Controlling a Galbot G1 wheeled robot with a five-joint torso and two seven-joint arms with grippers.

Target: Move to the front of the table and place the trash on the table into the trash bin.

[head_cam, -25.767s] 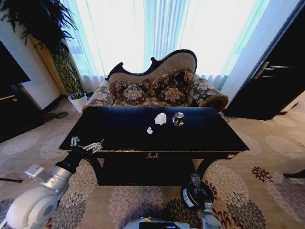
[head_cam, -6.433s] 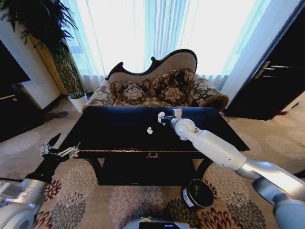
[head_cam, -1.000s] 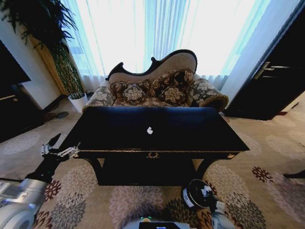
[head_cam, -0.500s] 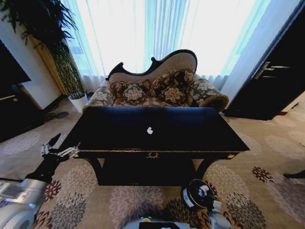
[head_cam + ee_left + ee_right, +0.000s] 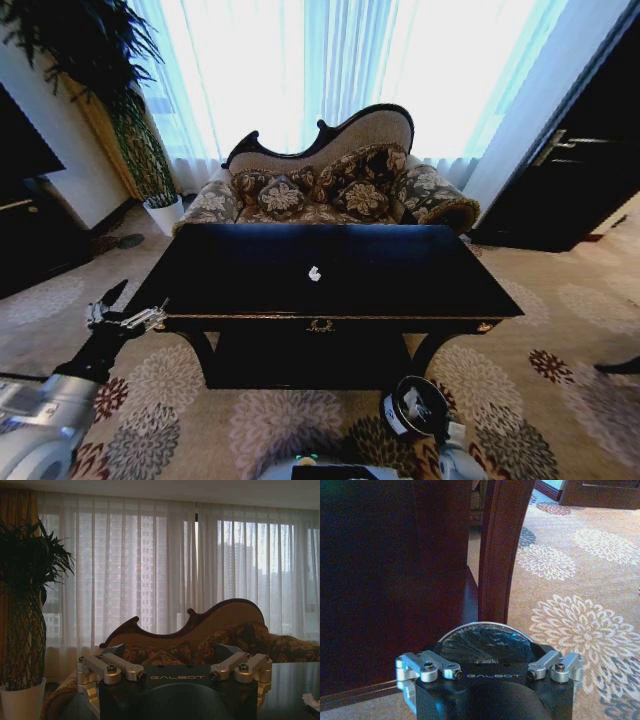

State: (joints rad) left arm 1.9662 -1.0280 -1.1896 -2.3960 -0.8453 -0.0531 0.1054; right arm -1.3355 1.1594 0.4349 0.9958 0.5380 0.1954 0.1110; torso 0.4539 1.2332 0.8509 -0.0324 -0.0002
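The black table (image 5: pixel 250 270) stands right in front of me. One small white scrap of trash (image 5: pixel 314 273) lies near its middle, and it also shows at the edge of the left wrist view as a scrap (image 5: pixel 312 701). The dark trash bin (image 5: pixel 415 408) sits on the carpet by the table's front right leg. My right gripper (image 5: pixel 450 438) hangs low just beside and above the bin; the right wrist view looks past the open right gripper (image 5: pixel 490 672) onto the bin's rim (image 5: pixel 485 626), with nothing between the fingers. My left gripper (image 5: pixel 125 318) is parked open off the table's left front corner.
A patterned brown sofa (image 5: pixel 330 190) stands behind the table, under bright curtained windows. A white plant pot (image 5: pixel 163 212) is at the back left and a dark door (image 5: pixel 580 170) at the right. The table's curved leg (image 5: pixel 500 550) rises just beyond the bin. Open carpet lies to the right.
The can and the paper wad have gone from the table. My right arm, which reached over the table 6.4 s ago, is now down at the bin. In the last second it shifted a few centimetres.
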